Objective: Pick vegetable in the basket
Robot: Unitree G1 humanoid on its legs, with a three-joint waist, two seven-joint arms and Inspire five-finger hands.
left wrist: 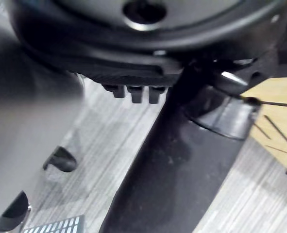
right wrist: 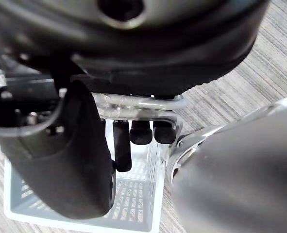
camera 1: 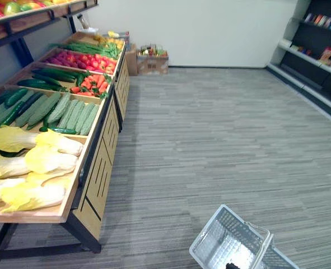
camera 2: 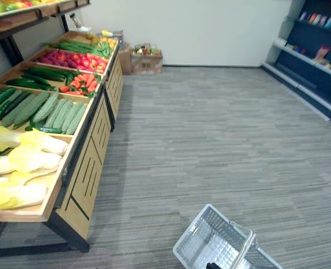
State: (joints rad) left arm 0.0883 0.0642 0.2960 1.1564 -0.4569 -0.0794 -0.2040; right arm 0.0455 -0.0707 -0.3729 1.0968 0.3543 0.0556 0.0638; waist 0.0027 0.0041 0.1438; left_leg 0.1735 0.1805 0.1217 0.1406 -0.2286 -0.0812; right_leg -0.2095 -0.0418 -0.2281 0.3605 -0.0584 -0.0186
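Our right hand grips the handle of the white basket at 5 o'clock. Vegetables lie at 10 o'clock. Our left hand holds nothing.

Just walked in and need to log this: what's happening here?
The robot's right hand is curled round the handle of a white basket, which looks empty, above the floor. The vegetable stand with napa cabbages and cucumbers is off to its left. Its left hand is curled, holding nothing.
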